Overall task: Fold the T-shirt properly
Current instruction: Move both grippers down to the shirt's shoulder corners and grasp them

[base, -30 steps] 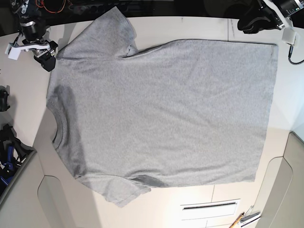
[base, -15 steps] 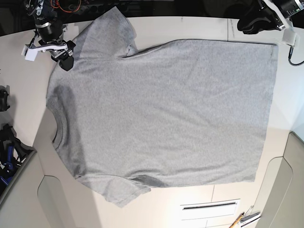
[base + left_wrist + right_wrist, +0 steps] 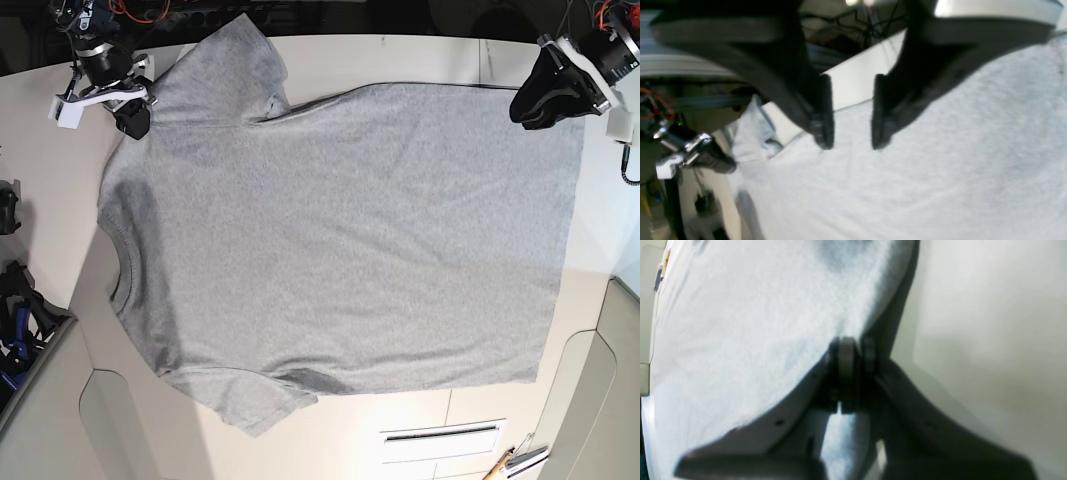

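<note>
The base view looks straight down from high above on the whole pale cream table [image 3: 330, 60]. The left wrist view sits close behind its black two-fingered gripper [image 3: 848, 136], facing along the heather-grey cotton T-shirt [image 3: 907, 173] from the table's far right corner. The right wrist view, closer, faces the shirt's far left edge. All three views share the shirt.
</note>
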`<state>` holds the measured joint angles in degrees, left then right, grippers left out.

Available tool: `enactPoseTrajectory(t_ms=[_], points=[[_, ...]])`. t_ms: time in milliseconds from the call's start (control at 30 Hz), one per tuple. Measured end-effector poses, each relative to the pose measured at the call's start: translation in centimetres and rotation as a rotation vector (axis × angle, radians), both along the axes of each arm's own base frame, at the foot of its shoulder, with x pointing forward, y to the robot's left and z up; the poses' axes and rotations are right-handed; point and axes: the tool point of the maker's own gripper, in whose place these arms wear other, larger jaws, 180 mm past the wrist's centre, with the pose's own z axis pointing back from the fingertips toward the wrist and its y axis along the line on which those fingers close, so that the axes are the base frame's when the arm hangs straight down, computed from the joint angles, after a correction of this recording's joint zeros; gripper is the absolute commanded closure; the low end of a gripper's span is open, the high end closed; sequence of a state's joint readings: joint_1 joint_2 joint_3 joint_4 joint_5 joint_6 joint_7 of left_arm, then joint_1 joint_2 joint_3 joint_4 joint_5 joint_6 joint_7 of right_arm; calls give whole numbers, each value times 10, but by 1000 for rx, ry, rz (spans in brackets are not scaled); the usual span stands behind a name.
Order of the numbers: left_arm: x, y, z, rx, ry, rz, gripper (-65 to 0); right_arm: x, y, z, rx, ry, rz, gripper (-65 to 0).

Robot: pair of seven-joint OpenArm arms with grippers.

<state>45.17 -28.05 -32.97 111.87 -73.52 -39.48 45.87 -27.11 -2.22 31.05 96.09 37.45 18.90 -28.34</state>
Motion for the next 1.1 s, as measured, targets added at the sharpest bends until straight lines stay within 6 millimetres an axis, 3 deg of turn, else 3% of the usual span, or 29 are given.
enactPoseTrajectory(t_ms=[67, 200, 333, 433, 567, 767, 1100], points=[[5, 17, -15, 4, 24, 51, -320, 0, 0, 0, 0, 0, 0, 0], [8, 56, -52, -27, 93, 190, -328, 0, 0, 0, 0, 0, 0, 0], [-7, 80, -85, -62, 186, 290, -328, 0, 0, 0, 0, 0, 0, 0], [-18, 92, -96, -68, 243, 316, -328, 0, 0, 0, 0, 0, 0, 0], [-18, 115, -90, -64, 236, 362, -328, 0, 0, 0, 0, 0, -1, 0], [-15, 162, -59, -12, 141, 477, -328, 0, 0, 0, 0, 0, 0, 0], [-38, 182, -81, 15, 216, 551, -328, 1, 1, 1, 13, -8, -6, 0]])
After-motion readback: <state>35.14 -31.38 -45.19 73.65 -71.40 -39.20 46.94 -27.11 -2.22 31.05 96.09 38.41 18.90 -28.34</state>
